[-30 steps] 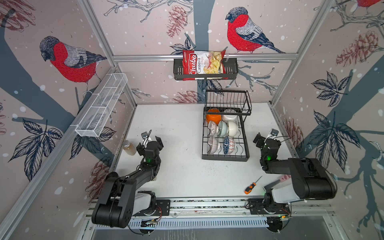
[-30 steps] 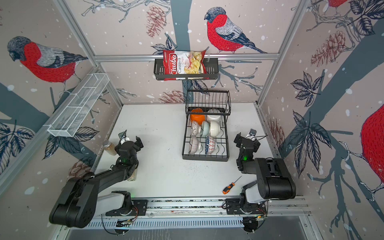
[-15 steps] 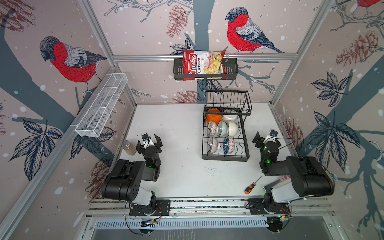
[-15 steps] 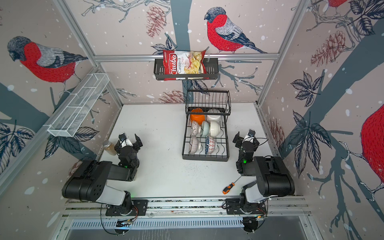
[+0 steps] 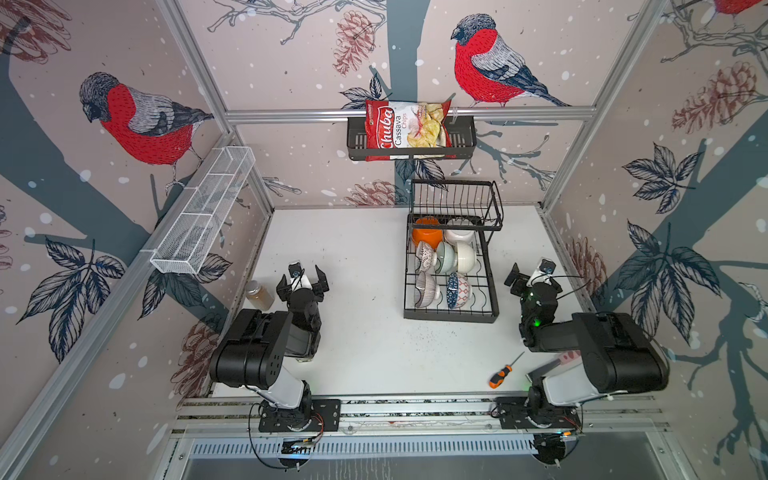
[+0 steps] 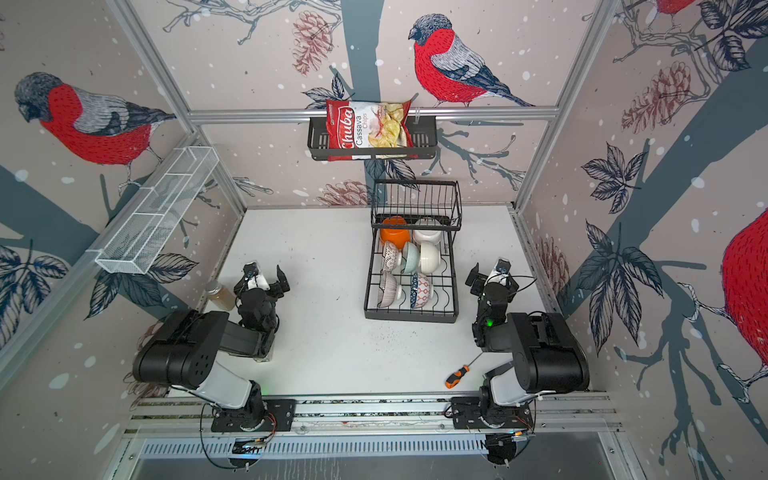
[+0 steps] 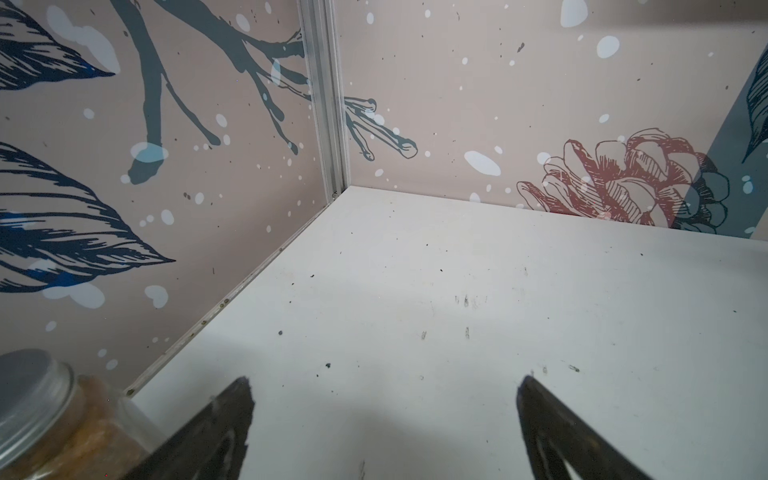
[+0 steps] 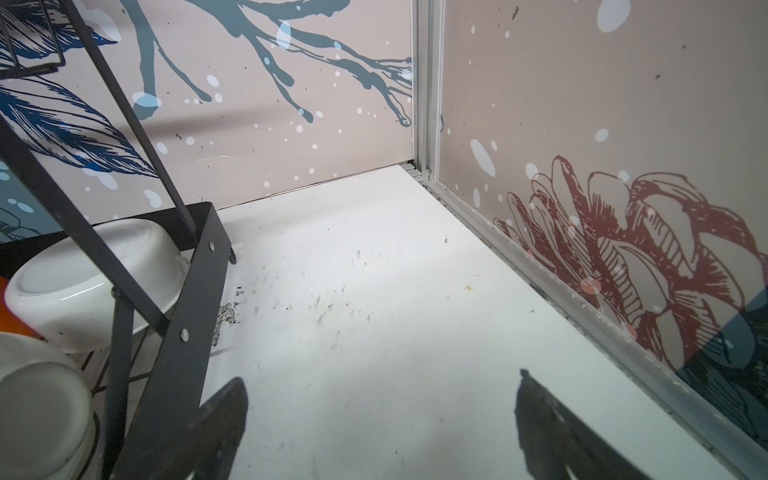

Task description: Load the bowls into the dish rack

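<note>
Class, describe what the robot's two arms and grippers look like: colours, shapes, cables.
The left arm and right arm are black, with boxy links and a white lower segment. The left gripper and right gripper have dark tapered fingers, a white camera and thin black cables. A green light shows on the right arm.

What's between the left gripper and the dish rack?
Nothing: only bare tabletop separates the left gripper and the dish rack, seen in both top views.

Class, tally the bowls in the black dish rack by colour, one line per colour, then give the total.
Orange bowl: 1
White or cream bowls: 2
Pale green bowl: 1
Patterned bowls: 3
Total: 7
</note>
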You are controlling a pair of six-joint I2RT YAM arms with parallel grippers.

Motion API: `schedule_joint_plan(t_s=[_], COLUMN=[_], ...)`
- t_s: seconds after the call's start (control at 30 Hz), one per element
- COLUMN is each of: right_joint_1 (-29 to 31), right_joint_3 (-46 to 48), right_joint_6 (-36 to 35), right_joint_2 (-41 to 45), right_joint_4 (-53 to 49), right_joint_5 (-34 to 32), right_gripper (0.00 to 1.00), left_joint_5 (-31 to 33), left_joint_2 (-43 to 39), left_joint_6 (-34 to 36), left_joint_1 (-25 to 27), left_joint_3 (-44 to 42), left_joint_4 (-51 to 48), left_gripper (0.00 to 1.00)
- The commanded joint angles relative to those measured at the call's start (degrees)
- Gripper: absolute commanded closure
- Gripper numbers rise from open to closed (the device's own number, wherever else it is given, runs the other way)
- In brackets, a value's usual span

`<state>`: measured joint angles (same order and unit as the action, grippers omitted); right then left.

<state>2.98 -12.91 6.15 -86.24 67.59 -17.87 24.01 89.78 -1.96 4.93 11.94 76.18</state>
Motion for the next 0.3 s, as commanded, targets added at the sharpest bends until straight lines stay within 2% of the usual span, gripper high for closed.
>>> schedule_joint_plan(t_s=[0.0,0.27], right_joint_1=[0.01,-0.08], right_joint_3=[-0.01,-0.02], right_joint_6=[-0.26,-0.27], right_joint_2=[0.10,0.09], right_joint_4=[2.27,2.17], right_joint_5=[0.29,0.48], right_gripper=[0.00,0.00], left_joint_5=[-0.34,-0.37], left_joint_2=[0.12,0.05], left_joint_6=[0.11,0.14], left_joint_1=[-0.11,-0.18], left_joint_3=[0.32,0.26], left_joint_4=[2.04,1.91], left_gripper=[0.02,0.02])
